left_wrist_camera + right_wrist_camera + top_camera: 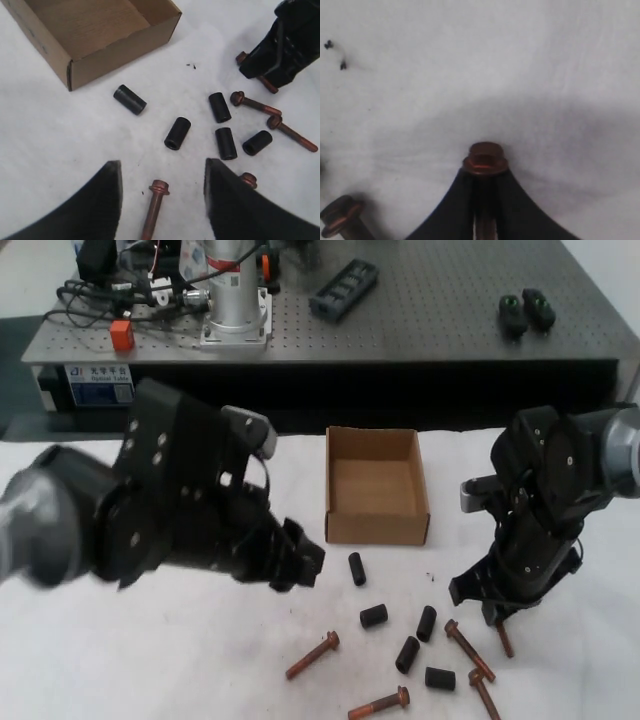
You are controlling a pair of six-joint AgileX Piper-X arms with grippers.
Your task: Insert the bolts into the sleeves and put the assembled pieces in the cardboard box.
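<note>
Across the white-covered tabletop (180,660), the cardboard box (377,523) sits open with no assembled piece visible inside. The left claw (162,170), fingers apart, hangs over a loose bolt (156,202). The right claw (485,175) is clamped on a gripped bolt (485,157) just under its head, low over the cloth; whether it is off the surface cannot be told. Five black sleeves (373,617) lie scattered just in front of the box among the copper bolts (468,648). The risks look to lie in the small parts. A nudged sleeve may roll away. A bolt pinched so near its head may swing off line and miss the bore. Two claws over one tight cluster could knock neighbouring pieces apart.
</note>
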